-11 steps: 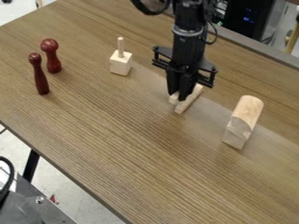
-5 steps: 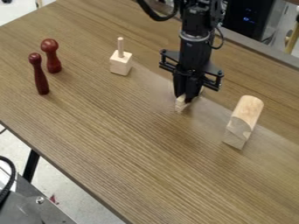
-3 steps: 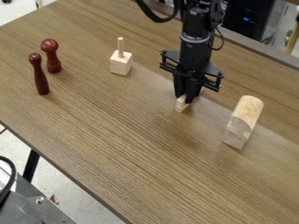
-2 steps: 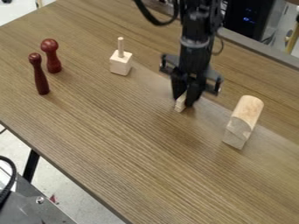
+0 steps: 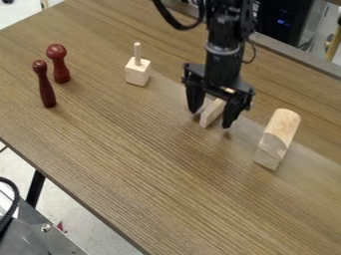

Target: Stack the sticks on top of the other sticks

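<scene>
You've got two dark red turned pieces (image 5: pixel 46 88), well left of the tool (image 5: pixel 210 119) in your view; one pale cube (image 5: pixel 137 73) with one peg (image 5: pixel 137 52), nearer it; one round-topped block (image 5: pixel 278 133), right; at least one stick (image 5: pixel 211 114) between its two fingers (image 5: pixel 231 113), exact count unclear.

Two dark-red knobbed wooden pins (image 5: pixel 59 64) blocking left, passable gap to pale pegged wooden cube (image 5: pixel 137 74), round-topped beige wooden block (image 5: pixel 279 130) blocking right

two dark red pins (image 5: pixel 59 63)
</scene>
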Controlling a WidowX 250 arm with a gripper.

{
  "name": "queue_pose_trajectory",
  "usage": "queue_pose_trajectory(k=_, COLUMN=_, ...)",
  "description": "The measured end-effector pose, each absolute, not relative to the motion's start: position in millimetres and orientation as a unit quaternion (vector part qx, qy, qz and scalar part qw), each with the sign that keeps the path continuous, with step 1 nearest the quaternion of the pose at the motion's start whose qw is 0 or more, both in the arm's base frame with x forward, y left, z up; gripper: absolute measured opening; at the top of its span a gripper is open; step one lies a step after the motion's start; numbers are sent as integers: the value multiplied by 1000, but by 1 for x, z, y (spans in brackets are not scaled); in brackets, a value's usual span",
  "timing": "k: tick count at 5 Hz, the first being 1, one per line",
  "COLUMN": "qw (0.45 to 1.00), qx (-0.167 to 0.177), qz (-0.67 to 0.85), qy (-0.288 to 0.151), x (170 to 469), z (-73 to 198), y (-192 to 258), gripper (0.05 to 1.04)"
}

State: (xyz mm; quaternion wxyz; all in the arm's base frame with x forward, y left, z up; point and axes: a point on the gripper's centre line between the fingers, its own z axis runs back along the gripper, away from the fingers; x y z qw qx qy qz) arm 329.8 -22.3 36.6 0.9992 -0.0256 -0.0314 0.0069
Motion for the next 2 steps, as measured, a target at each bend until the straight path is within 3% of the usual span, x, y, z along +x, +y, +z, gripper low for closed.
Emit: queue_pose_trajectory(k=2, qw=991, qx=-52, qz=53, qy=-113, x=328, z=111, y=-1, gripper=1000)
